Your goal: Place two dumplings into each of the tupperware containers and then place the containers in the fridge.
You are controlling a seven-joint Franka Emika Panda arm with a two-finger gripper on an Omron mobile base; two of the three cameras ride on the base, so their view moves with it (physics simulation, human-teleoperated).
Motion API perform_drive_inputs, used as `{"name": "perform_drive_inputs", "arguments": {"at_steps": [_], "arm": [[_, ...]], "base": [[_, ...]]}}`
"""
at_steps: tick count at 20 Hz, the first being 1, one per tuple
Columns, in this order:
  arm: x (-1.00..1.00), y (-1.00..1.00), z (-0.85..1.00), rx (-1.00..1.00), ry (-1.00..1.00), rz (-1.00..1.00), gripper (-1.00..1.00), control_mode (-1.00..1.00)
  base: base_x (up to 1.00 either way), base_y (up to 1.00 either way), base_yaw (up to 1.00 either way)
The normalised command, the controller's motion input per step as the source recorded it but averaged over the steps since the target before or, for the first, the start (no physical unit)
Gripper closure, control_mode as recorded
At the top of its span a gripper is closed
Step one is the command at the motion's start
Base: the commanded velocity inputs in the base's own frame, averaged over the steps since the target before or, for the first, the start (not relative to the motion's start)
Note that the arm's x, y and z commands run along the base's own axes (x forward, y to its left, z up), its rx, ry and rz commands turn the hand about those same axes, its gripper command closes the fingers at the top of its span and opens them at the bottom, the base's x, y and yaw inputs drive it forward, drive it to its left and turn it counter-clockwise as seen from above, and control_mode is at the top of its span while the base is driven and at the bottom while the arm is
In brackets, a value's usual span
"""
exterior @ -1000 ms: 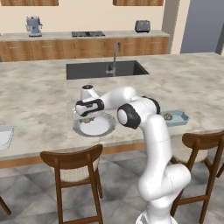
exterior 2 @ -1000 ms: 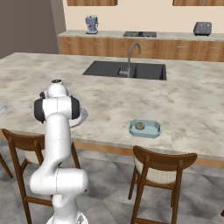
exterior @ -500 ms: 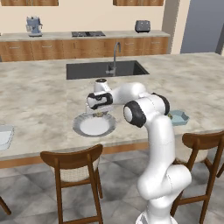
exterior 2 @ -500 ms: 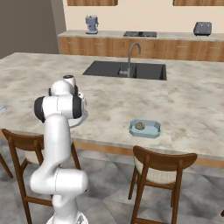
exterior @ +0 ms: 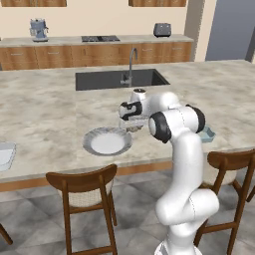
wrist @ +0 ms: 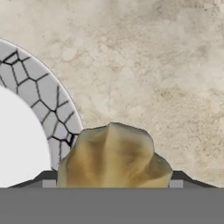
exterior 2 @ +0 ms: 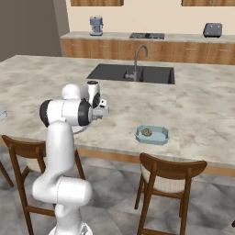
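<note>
Gripper point(exterior: 133, 125) clamps a dumpling point(wrist: 113, 156) that hides its fingertips; it has moved right, off the plate point(exterior: 107, 141), over the worktop point(exterior: 50, 114).

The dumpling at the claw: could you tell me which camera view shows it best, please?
The hand view: the dumpling looms close, creases plain, beside the plate rim. The left base view gives a small brown speck under the claw; in the right base view the arm hides it.
</note>
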Motion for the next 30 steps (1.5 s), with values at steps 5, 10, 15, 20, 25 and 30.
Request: {"name": "perform_drive_inputs", "arguments": {"at_steps": [5, 10, 15, 20, 25, 30], "arm": [[0.00, -1.00, 0.00, 0.07, 0.02, 0.00, 1.00, -1.00], [0.00, -1.00, 0.00, 0.06, 0.03, 0.00, 1.00, -1.00], [-0.03, -1.00, 0.19, 0.00, 0.12, 0.00, 1.00, -1.00], [-0.23, -1.00, 0.25, 0.01, 0.11, 0.00, 1.00, -1.00], [-0.13, -1.00, -0.31, 0.08, 0.00, 0.00, 1.00, -1.00], [0.00, -0.83, -0.23, 0.07, 0.01, 0.00, 1.00, -1.00]], "base": [[0.00, 0.00, 0.00], [0.00, 0.00, 0.00], [0.00, 0.00, 0.00], [0.00, 0.00, 0.00], [0.00, 0.00, 0.00], [0.00, 0.00, 0.00]]}}
